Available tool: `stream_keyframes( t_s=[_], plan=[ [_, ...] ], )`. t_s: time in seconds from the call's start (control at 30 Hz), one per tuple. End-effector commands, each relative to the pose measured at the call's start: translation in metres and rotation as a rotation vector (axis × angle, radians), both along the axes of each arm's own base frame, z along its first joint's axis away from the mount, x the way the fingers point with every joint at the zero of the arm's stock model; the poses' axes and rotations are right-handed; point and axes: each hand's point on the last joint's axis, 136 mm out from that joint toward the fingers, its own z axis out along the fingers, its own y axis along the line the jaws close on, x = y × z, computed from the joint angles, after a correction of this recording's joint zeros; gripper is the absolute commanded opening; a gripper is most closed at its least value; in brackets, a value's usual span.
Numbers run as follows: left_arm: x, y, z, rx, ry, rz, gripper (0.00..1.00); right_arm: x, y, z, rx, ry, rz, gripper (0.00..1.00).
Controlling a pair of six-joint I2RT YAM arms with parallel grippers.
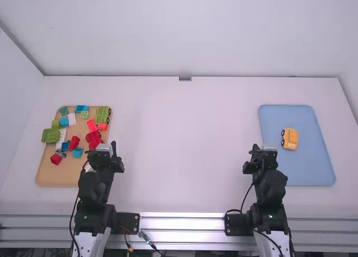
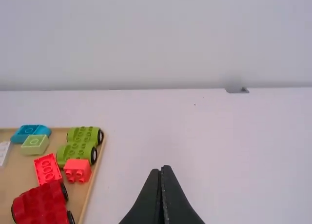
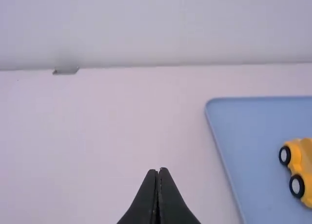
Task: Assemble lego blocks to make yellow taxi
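Right gripper [image 1: 255, 148] — matte, tapered, closed

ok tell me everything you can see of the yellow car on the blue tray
The yellow car is yellow-orange and looks like smooth plastic, with a stepped body. Two wheels show on one side, black with pale hubs. It looks whole and seems to stand upright on its wheels, near the middle of the blue tray. Nothing but the tray appears to touch it.
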Motion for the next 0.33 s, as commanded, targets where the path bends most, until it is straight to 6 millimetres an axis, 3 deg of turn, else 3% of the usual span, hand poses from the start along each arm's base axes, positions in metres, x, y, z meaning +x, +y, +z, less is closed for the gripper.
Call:
stream_keyframes(
  t_s=[0.0, 0.3],
  plan=[
    [0.000, 0.000, -0.004, 0.001, 0.005, 0.002, 0.00, -0.001, -0.001, 0.001, 0.003, -0.018, -0.004, 0.00],
    [0.000, 0.000, -0.004, 0.001, 0.005, 0.002, 0.00, -0.003, -0.001, 0.021, 0.004, -0.106, -0.004, 0.00]
  ],
)
